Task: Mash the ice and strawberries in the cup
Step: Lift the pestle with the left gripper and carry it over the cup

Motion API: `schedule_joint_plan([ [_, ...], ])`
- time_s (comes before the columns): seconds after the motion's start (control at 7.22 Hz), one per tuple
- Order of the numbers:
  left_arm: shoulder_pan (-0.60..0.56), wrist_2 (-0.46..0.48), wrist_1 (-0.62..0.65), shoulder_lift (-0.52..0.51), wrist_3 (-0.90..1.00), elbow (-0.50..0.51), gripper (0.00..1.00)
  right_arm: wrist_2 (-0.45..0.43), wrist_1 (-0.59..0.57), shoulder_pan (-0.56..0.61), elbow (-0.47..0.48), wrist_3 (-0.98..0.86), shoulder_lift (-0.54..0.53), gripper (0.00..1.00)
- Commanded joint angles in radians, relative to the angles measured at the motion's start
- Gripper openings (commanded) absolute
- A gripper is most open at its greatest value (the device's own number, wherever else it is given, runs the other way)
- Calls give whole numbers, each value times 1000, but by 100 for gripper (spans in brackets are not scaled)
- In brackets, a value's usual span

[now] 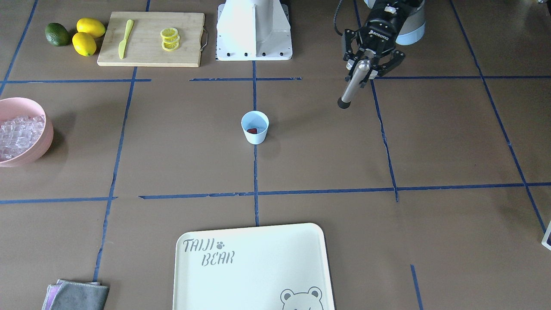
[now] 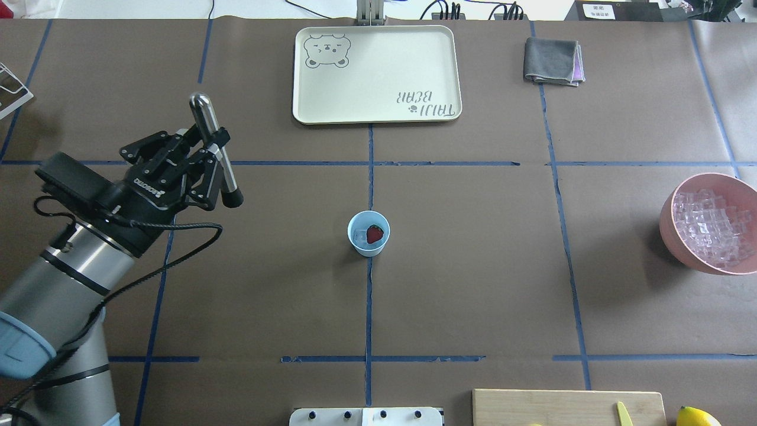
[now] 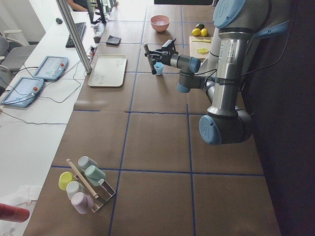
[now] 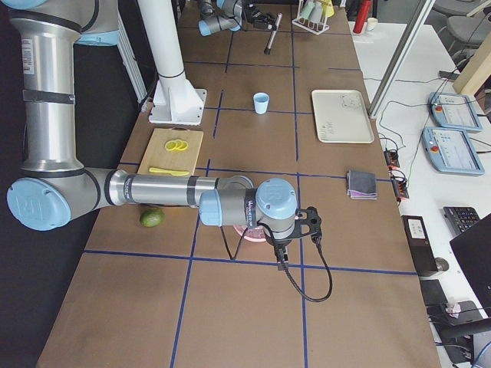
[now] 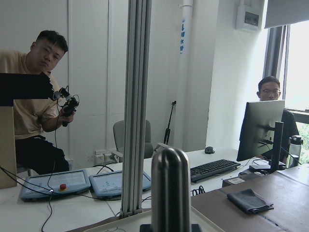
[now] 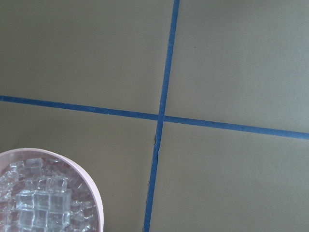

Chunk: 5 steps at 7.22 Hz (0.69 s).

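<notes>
Steel muddler is held tilted above the table, clamped between the fingers of the left gripper, well apart from the cup. At table centre, the cup is seen to contain one strawberry beside ice. Pink bowl, far right, is heaped with more ice. Right gripper: fully open.

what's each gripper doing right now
left gripper: shut on the muddler.
right gripper: fully open, it shows only in the side view.
</notes>
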Motion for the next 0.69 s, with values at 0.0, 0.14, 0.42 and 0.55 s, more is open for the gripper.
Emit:
schedule_joint_plan([
  [0.0,55,60,-134,-119,88,98,0,0,0,-2,-5,0,0,99],
  [0.14,53,59,-157,-133,88,112,0,-2,-1,0,-6,0,2,99],
  [0.42,53,51,-170,-251,88,200,0,-2,-3,-2,-8,0,-2,99],
  [0.55,53,48,-228,-307,86,295,0,-2,-3,-2,-9,0,-2,100],
])
